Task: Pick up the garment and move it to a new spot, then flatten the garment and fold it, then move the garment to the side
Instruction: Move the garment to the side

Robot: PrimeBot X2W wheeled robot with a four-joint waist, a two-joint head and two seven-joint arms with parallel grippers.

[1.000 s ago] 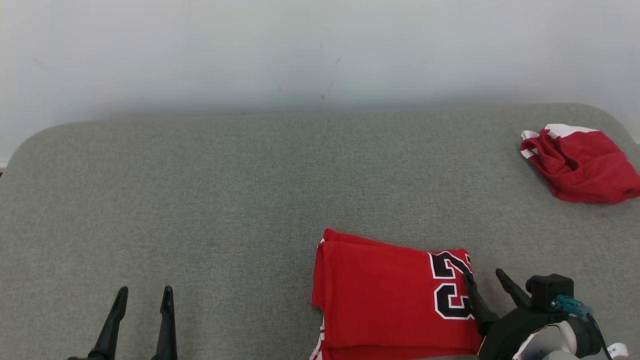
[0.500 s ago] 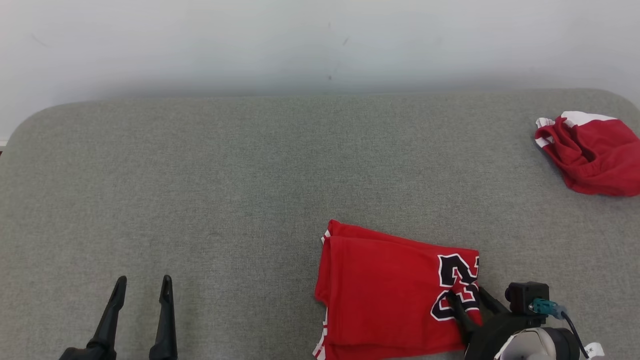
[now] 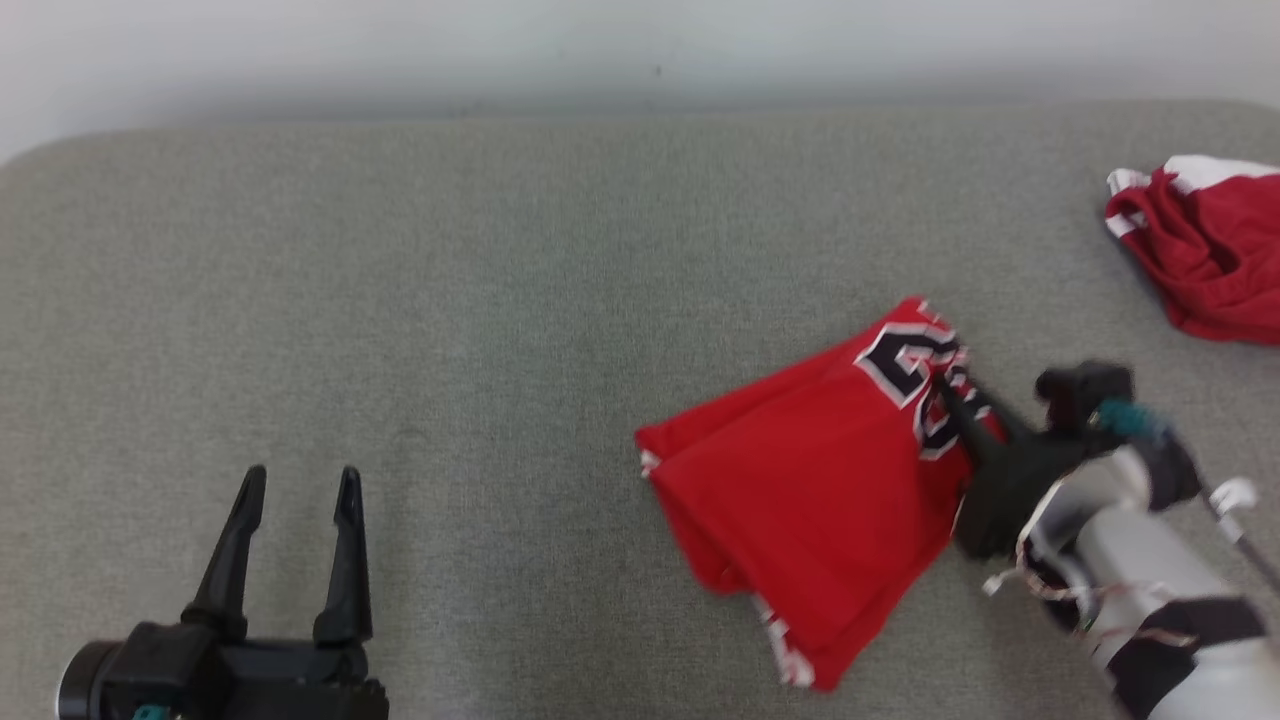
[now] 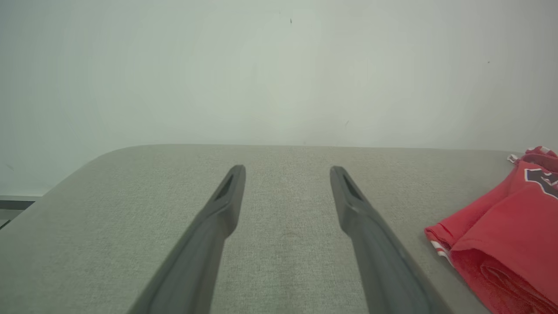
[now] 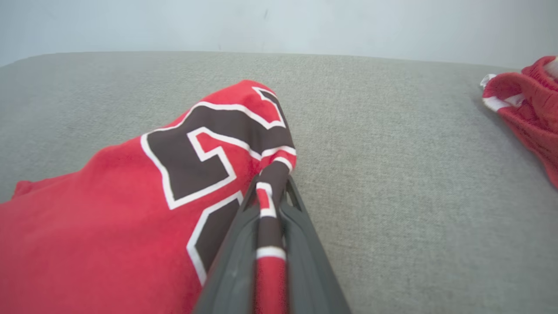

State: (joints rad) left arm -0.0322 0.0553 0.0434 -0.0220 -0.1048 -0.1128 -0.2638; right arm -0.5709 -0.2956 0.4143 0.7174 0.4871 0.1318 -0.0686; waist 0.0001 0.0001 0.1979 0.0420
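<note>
Once flat, garment [image 3: 810,490] in right claw [image 3: 950,392].

Two red garments [image 3: 820,500] [image 3: 1215,260] — two pincers [image 3: 300,478] [image 3: 948,388]

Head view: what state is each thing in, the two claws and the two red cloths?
left gripper, open, holding nothing.
right gripper, shut on the numbered edge of the folded jersey.
folded jersey, gripped edge raised, rest lying on the grey surface.
second red garment, crumpled, lying apart at the far right.
</note>
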